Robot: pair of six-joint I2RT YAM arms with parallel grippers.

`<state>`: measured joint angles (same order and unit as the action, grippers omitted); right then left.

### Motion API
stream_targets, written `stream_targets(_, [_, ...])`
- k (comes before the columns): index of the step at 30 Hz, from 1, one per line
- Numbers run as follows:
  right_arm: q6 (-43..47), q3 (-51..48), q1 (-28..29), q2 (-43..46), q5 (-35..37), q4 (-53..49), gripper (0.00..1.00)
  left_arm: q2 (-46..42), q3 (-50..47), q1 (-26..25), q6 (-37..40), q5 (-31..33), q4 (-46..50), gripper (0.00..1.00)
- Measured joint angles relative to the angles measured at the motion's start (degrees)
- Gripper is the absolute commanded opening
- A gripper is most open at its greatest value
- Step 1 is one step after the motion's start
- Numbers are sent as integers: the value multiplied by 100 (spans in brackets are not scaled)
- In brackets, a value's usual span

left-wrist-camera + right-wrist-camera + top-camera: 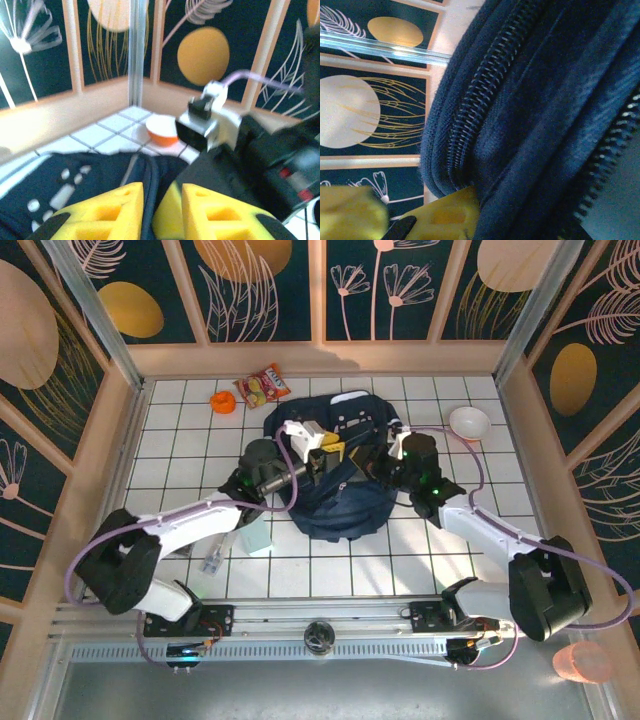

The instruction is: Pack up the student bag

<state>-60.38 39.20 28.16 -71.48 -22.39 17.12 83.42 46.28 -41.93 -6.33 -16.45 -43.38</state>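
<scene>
Left gripper (pixel 161 194) hangs over the middle of the student bag (pixel 335 508), its yellow fingers (pixel 102 212) parted by a narrow gap in which a dark fold of the bag's rim shows; whether the pads touch the fabric cannot be told. Right gripper (pixel 395 215) sits just right of the bag's middle, close against the zipper (pixel 480 100) and the thick navy seam, one yellow finger against the cloth, but this close view does not show whether its jaws are closed or hold anything. Seen from above, both grippers are over the far half of the bag, the left arm reaching in from the bag's left and the right arm from its right. The bag lies flat on the white tiled table (pixel 180 440). Beyond the bag's far left corner lie a red snack packet (pixel 262 387) and a small orange object (pixel 222 401); off its far right corner stands a white bowl (pixel 469 422); just beside its near left corner stands a pale green box (pixel 258 536)
</scene>
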Motion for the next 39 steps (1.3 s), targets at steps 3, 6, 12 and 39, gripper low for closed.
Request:
stream_targets(3, [0, 0, 63, -22, 94, 4, 0, -380, -70, 2, -61, 87, 35, 36])
stream_targets(6, [2, 0, 129, -70, 186, 20, 0, -713, -188, 2, -221, 293, 269, 41])
stream_targets(12, [2, 0, 223, -144, 323, 81, 0, -1224, -387, 2, -800, 673, 1113, 44])
stream_targets(39, [24, 7, 337, -181, 485, 109, 0, -1871, -1078, -647, -3156, 966, 2761, 51])
